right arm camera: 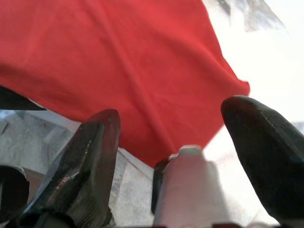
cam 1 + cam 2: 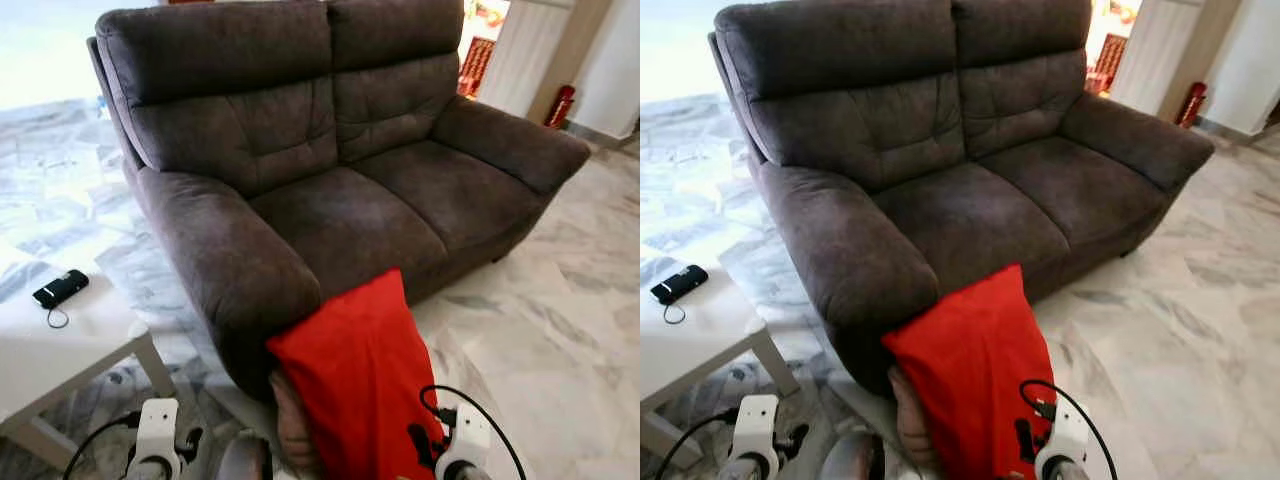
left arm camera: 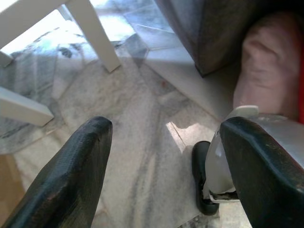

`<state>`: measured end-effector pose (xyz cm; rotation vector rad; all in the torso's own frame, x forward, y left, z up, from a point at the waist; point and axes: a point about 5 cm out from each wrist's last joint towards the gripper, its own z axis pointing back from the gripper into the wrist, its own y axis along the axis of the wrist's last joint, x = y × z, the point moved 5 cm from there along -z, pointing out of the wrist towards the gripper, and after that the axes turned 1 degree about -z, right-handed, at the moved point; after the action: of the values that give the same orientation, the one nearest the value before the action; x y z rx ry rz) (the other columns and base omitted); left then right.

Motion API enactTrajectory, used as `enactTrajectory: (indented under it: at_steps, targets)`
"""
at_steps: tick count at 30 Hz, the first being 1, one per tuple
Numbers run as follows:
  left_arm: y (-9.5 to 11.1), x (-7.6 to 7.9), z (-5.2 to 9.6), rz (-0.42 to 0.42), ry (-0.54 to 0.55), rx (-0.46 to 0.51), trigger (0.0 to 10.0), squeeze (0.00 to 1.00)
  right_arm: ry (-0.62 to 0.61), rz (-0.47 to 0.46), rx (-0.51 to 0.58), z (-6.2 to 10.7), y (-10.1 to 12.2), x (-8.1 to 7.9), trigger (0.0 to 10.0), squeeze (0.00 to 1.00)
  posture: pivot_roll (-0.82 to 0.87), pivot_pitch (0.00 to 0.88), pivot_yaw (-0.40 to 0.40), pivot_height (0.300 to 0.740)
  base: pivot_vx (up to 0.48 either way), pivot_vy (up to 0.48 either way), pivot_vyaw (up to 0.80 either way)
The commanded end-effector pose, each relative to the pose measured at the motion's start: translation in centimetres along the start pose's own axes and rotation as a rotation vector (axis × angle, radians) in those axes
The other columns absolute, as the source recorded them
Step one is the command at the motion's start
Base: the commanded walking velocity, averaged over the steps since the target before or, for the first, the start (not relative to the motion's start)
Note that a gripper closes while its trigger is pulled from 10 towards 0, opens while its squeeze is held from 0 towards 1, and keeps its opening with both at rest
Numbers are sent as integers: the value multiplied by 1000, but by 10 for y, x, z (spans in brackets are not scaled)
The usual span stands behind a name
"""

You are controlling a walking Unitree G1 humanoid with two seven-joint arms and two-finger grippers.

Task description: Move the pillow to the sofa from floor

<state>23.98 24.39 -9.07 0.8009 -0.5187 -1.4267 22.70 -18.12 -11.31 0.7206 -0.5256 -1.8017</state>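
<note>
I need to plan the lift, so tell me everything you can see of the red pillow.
The pillow is plain bright red, soft smooth cloth with gentle creases. It stands tilted on the floor, its upper corner leaning against the front of the sofa by the armrest. A pinkish cushion sits behind its lower edge. The right gripper, fingers open, hovers close without touching it.

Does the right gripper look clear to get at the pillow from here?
Probably yes. The right gripper is open with the red pillow straight ahead of its fingers, and nothing sits between them. The pillow leans against the sofa, so its near face is exposed.
</note>
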Motion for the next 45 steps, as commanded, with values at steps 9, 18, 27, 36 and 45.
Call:
enactTrajectory:
  at_steps: [9, 18, 27, 36, 45]
  targets:
    - [4, 5, -2, 18, -15, 4, 10000, 0, -5, -1, -12, 1, -1, 4, 10000, 0, 38, 0, -32, 630, 0, 0, 0]
    - [5, 7, -2, 12, -17, 6, 10000, 0, 1, -6, -2, 0, 2, 2, 10000, 0, 38, 0, -33, 630, 0, 0, 0]
    - [6, 8, -2, 15, -14, 12, 10000, 0, 4, -6, 4, -1, 4, 2, 10000, 0, 40, 0, -39, 630, 0, -150, 0]
    - [5, 7, -2, 18, -14, 13, 10000, 0, 6, -1, -1, -1, 4, 2, 10000, 0, 40, 0, -44, 630, 0, -298, 0]
    - [4, 3, -2, 40, 4, 4, 10000, 0, 8, 7, 0, -1, 4, 3, 10000, 0, 40, 0, -51, 630, 0, -101, 0]
